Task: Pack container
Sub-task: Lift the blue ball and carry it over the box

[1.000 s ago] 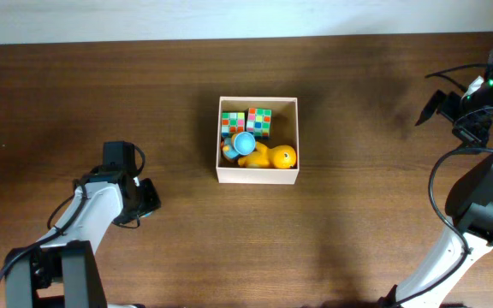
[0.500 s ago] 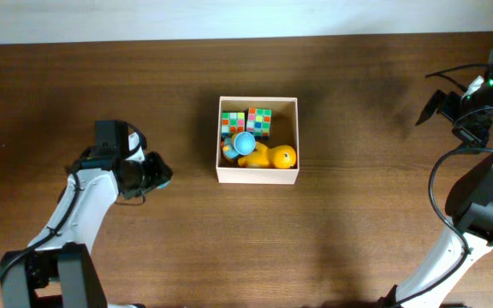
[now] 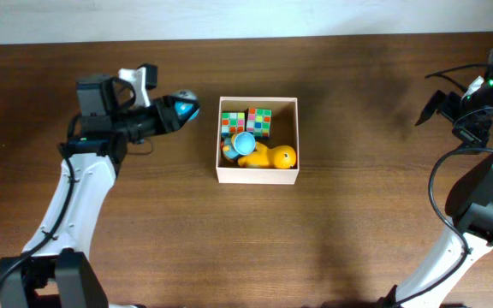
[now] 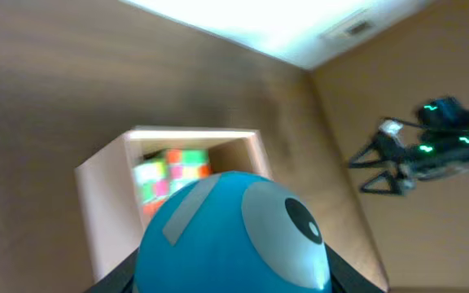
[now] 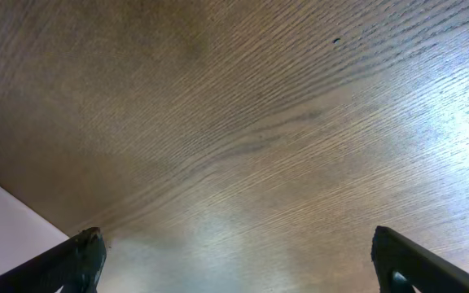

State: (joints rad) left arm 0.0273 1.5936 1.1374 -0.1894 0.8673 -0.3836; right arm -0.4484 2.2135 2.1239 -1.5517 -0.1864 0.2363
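Swung up from well off the container's lower-left corner, the left gripper [image 3: 178, 112] hangs just left of the container [image 3: 257, 176], jaws closed around a round blue toy [image 3: 187, 108] with a painted eye. The right gripper [image 5: 238, 264] sits well to the container's right, spread wide and holding nothing. With the carry under way, the next move appears to call for crossing the near wall and releasing over what little space is left. The square, shallow, cream-walled box on the wooden table [image 3: 358, 239] already holds two colour cubes [image 3: 246, 121], a yellow duck [image 3: 272, 156] and a small blue piece [image 3: 243, 142].
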